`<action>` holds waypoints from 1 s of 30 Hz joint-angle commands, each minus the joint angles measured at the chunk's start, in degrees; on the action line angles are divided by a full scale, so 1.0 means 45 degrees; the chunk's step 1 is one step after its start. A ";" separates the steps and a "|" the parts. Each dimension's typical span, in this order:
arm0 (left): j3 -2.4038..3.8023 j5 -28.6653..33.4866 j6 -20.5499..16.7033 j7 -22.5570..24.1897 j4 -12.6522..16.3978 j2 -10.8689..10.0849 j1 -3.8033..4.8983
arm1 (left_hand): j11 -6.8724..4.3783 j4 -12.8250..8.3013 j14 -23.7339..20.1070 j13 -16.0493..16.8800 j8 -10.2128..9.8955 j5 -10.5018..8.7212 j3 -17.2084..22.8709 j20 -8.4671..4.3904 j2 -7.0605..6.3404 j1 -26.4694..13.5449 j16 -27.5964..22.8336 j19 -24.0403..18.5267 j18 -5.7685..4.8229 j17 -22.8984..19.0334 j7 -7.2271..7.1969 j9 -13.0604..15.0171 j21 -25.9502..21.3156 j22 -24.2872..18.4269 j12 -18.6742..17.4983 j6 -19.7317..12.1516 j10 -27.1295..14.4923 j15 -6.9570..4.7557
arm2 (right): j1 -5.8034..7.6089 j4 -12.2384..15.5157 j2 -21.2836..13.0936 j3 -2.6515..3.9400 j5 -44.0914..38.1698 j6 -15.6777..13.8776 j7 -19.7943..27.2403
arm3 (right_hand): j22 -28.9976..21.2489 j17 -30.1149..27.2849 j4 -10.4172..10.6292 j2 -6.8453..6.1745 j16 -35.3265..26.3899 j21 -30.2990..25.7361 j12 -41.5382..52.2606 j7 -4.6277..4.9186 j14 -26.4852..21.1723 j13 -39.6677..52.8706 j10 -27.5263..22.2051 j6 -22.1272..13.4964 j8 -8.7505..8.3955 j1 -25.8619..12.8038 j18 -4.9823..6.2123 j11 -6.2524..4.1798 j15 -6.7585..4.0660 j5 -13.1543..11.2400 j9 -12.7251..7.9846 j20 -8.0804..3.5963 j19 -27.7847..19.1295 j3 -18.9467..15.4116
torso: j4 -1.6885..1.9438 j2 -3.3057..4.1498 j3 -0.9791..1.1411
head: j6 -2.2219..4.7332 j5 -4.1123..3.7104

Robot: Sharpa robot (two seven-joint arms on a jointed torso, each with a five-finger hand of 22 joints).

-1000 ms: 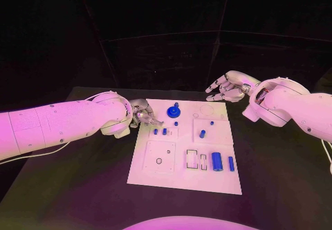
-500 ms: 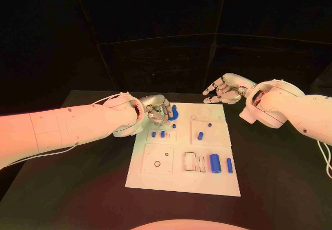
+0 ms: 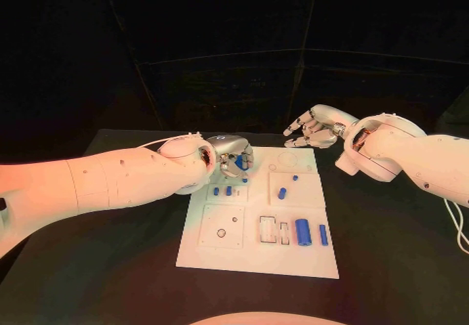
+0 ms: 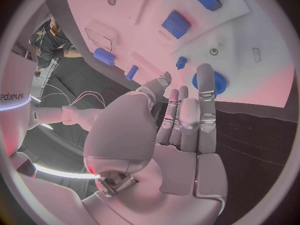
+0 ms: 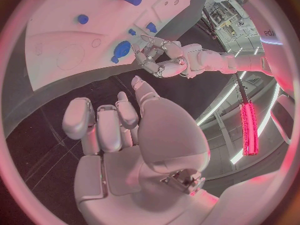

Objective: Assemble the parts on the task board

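I see the white task board [image 3: 256,254] lying flat, long axis running away from the robot. Blue cylinder [image 3: 303,231] lies along that axis near the front edge. Round blue gear part [image 4: 209,82] sits at the far left corner, half hidden by left hand [image 3: 232,158]; fingers curled, gripping nothing. Right hand [image 3: 314,128] hovers beyond the board, fingers loosely curled, empty.

You see the task board [image 3: 256,261] at table centre. L hand [image 3: 232,158] sits over the board's far-left corner, fingers curled down at a blue round part [image 3: 240,162]; grip can't be confirmed. R hand [image 3: 314,128] hovers past the far-right corner, off the board, fingers apart, holding nothing. A large blue cylinder [image 3: 303,231] lies near the board's near-right area.
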 commanded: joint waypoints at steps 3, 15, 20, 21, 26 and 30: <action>-0.0009 -0.1359 0.0629 -0.0003 -0.0314 0.0265 -0.0076 | -0.0096 0.0056 0.0706 -0.0482 -0.0307 -0.0035 0.0123 -0.0076 -0.0211 -0.0098 0.1220 0.1009 -0.0335 0.1096 -0.0078 -0.0279 0.2060 0.2084 -0.0364 0.0421 0.0313 -0.0065 | 0.0026 0.0015 0.0026 0.0007 -0.0028 -0.0073 0.0114 | -0.0017 0.0004 0.0006 0.0053 -0.0077 -0.0063 -0.0049 -0.0006 0.0246 -0.0018 -0.0100 -0.0057 0.0043 -0.0042 0.0157 0.0004 -0.0091 -0.0050 -0.0017 -0.0013 -0.0055 -0.0098 | 0.0010 0.0007 -0.0002 | -0.0026 -0.0035; -0.0013 -0.1780 0.1325 -0.0235 -0.0695 0.0600 -0.0217 | -0.0093 0.0142 0.1196 -0.1107 -0.0710 -0.0030 0.0057 -0.0108 -0.0308 -0.0181 0.2131 0.1769 -0.0682 0.1918 -0.0093 -0.0589 0.4040 0.4157 -0.0903 0.0777 0.0541 -0.0080 | 0.0026 0.0022 0.0041 0.0007 -0.0068 -0.0078 0.0112 | -0.0017 0.0004 0.0006 0.0053 -0.0077 -0.0063 -0.0049 -0.0006 0.0246 -0.0018 -0.0100 -0.0057 0.0043 -0.0042 0.0157 0.0004 -0.0091 -0.0050 -0.0017 -0.0013 -0.0055 -0.0098 | 0.0011 -0.0004 0.0006 | -0.0063 -0.0072; -0.0012 -0.1798 0.1434 -0.0257 -0.0811 0.0705 -0.0256 | -0.0102 0.0138 0.1252 -0.1252 -0.0812 -0.0028 0.0120 -0.0112 -0.0227 -0.0107 0.2220 0.1905 -0.0761 0.1967 -0.0101 -0.0658 0.4485 0.4638 -0.1022 0.0887 0.0676 -0.0086 | 0.0026 0.0025 0.0044 0.0007 -0.0081 -0.0078 0.0110 | -0.0017 0.0004 0.0006 0.0053 -0.0077 -0.0063 -0.0049 -0.0006 0.0246 -0.0018 -0.0100 -0.0057 0.0043 -0.0042 0.0157 0.0004 -0.0091 -0.0050 -0.0017 -0.0013 -0.0055 -0.0098 | 0.0023 -0.0006 0.0002 | -0.0067 -0.0096; -0.0012 -0.1800 0.1438 -0.0258 -0.0837 0.0728 -0.0264 | -0.0106 0.0130 0.1260 -0.1279 -0.0828 -0.0027 0.0149 -0.0114 -0.0203 -0.0079 0.2233 0.1922 -0.0770 0.1973 -0.0104 -0.0669 0.4543 0.4700 -0.1043 0.0914 0.0708 -0.0090 | 0.0026 0.0026 0.0044 0.0007 -0.0082 -0.0077 0.0109 | -0.0017 0.0004 0.0006 0.0053 -0.0077 -0.0063 -0.0049 -0.0006 0.0246 -0.0018 -0.0100 -0.0057 0.0043 -0.0042 0.0157 0.0004 -0.0091 -0.0050 -0.0017 -0.0013 -0.0055 -0.0098 | 0.0022 -0.0004 0.0004 | -0.0069 -0.0098; -0.0010 -0.1804 0.1428 -0.0249 -0.0929 0.0819 -0.0302 | -0.0143 0.0071 0.1320 -0.1407 -0.0893 -0.0026 0.0386 -0.0133 0.0001 0.0120 0.2335 0.2041 -0.0843 0.2056 -0.0125 -0.0718 0.4968 0.5161 -0.1134 0.1094 0.0967 -0.0120 | 0.0026 0.0030 0.0049 0.0007 -0.0094 -0.0072 0.0105 | -0.0017 0.0004 0.0006 0.0053 -0.0077 -0.0063 -0.0049 -0.0006 0.0246 -0.0018 -0.0100 -0.0057 0.0043 -0.0042 0.0157 0.0004 -0.0091 -0.0050 -0.0017 -0.0013 -0.0055 -0.0098 | 0.0017 -0.0003 -0.0004 | -0.0067 -0.0113; -0.0009 -0.1805 0.1404 -0.0233 -0.0984 0.0884 -0.0324 | -0.0167 0.0037 0.1352 -0.1532 -0.0960 -0.0026 0.0577 -0.0152 0.0127 0.0220 0.2391 0.2078 -0.0869 0.2090 -0.0143 -0.0761 0.5148 0.5357 -0.1263 0.1242 0.1149 -0.0142 | 0.0026 0.0031 0.0051 0.0007 -0.0102 -0.0066 0.0102 | -0.0017 0.0004 0.0006 0.0053 -0.0077 -0.0063 -0.0049 -0.0006 0.0246 -0.0018 -0.0100 -0.0057 0.0043 -0.0042 0.0157 0.0004 -0.0091 -0.0050 -0.0017 -0.0013 -0.0055 -0.0098 | 0.0025 -0.0006 0.0005 | -0.0081 -0.0116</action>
